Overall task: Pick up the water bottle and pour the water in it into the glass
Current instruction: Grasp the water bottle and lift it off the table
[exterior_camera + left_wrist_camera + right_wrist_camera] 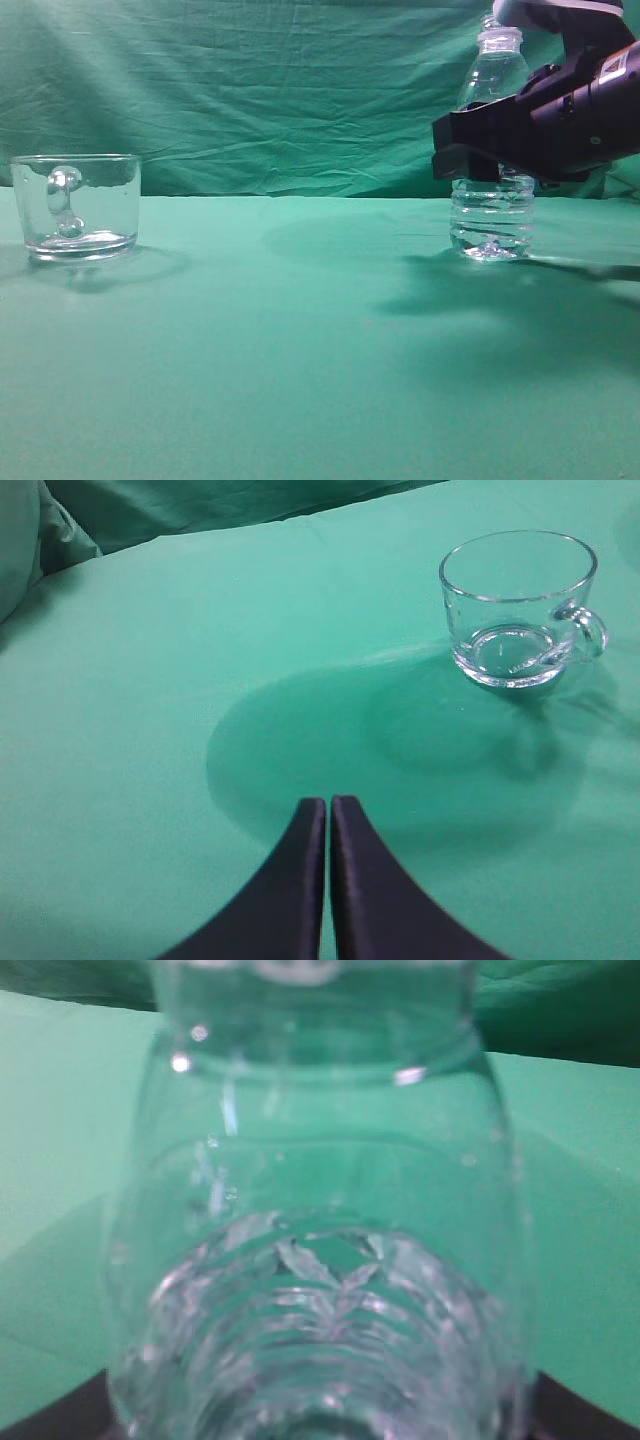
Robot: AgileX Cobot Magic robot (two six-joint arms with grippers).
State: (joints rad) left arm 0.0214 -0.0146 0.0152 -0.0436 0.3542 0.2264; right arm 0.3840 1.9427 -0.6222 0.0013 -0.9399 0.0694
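We see the water bottle (pixel 492 215) standing upright on the green cloth (pixel 300 330) at the right, clear, ribbed below, without cap. Our right gripper (pixel 470 150) is around its middle; whether the jaws pinch it, we cannot tell. The glass (pixel 77 206) stands far left. Our left gripper (pixel 329 815) has its jaws pressed together.

Right hand (pixel 478 150) blocky, dark purple-black, left hand (pixel 329 805) tapered dark fingers

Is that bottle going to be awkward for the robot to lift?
Probably somewhat. The bottle is tall on a narrow base, so a sideways nudge might tip it. Its thin ribbed plastic likely flexes if squeezed. It has no cap, so water could spill once tilted. The right end effector sits around its middle.
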